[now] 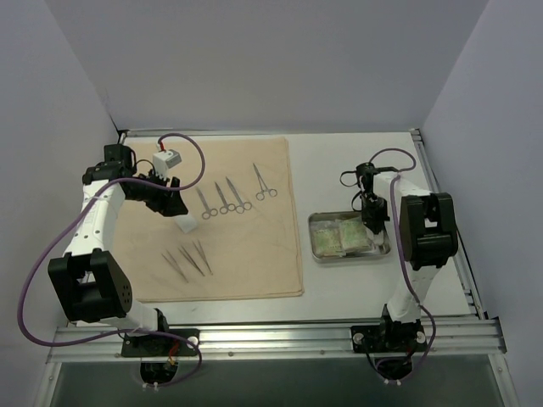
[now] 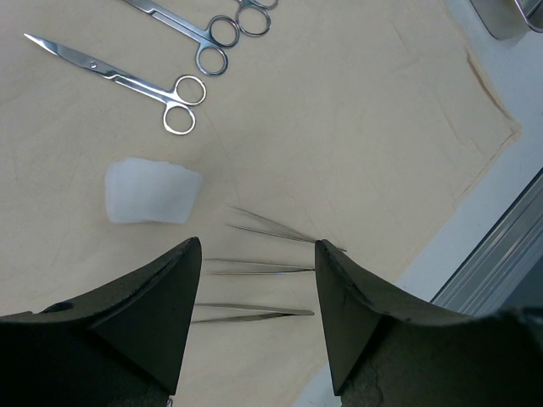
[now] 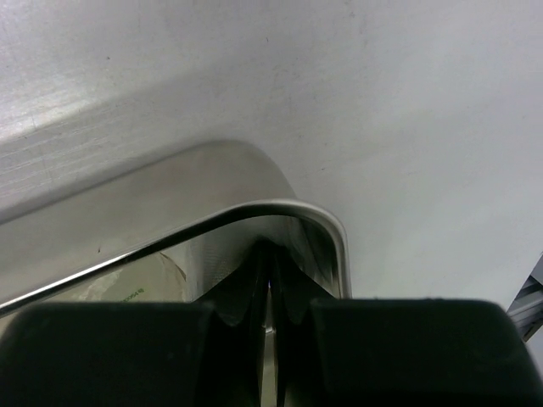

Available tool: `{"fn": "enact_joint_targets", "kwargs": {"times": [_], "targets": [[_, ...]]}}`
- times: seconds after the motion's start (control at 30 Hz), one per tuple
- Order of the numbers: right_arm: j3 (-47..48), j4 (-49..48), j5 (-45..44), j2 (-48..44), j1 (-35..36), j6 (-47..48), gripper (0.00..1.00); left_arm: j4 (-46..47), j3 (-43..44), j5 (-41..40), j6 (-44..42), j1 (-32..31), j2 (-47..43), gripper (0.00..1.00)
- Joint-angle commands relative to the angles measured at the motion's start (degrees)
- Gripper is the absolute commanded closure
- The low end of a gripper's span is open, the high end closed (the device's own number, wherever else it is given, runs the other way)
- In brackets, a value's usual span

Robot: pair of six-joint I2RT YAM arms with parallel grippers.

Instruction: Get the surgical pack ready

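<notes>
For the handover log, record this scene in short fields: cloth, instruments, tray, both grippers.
cloth: large beige cloth, spread flat on the left
scissor-handled tools: four steel ones on the cloth's far half
tweezers: three thin steel tweezers side by side on its near half
pad: small white pad between scissor-handled tools and tweezers
tray: shiny rectangular steel tray right of the cloth, holding pale green packets
left gripper: open, above the tweezers
right gripper: closed inside the tray's corner

Scissor-handled tools are lying on the cloth (image 1: 254,254) behind the tweezers (image 1: 188,259), while the tray (image 1: 339,216), holding packets (image 1: 344,237), is sitting right of it.
</notes>
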State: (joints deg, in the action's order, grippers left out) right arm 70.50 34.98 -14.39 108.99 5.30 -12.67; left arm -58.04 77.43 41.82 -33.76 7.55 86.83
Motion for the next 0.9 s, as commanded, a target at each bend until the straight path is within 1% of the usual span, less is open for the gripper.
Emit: {"fn": "enact_joint_targets", "kwargs": {"times": [0.0,0.13,0.33,0.47,0.7,0.8,0.87], "targets": [[-0.27,0.71,-1.35,1.05,-0.29,-1.22,1.0,-0.32,1.06,0.98,-1.57,0.45,-1.05,0.35],[0.25,1.23,-0.55,0.35,0.23,-0.96,1.0,-0.49,1.23,1.16,-1.57,0.53,-1.13,0.35],[4.37,4.56,-0.9,-4.57,1.82,-1.75,1.0,-0.49,1.5,1.16,-1.57,0.53,-1.31,0.35],[4.39,5.19,-0.73,-6.59,2.52,-2.01,0.99,-0.49,1.32,1.24,-1.49,0.45,-1.48,0.35],[2.01,2.11,2.26,-5.55,2.61,-1.57,0.99,-0.41,1.06,1.07,-1.49,0.62,-1.66,0.35],[1.14,-0.17,4.28,-4.05,2.43,-0.78,0.99,-0.14,0.8,0.98,-1.49,0.62,-1.66,0.35],[0.69,-0.79,4.11,-2.65,2.35,-0.69,0.99,0.73,0.62,0.11,-0.61,0.62,-1.75,0.35]]}}
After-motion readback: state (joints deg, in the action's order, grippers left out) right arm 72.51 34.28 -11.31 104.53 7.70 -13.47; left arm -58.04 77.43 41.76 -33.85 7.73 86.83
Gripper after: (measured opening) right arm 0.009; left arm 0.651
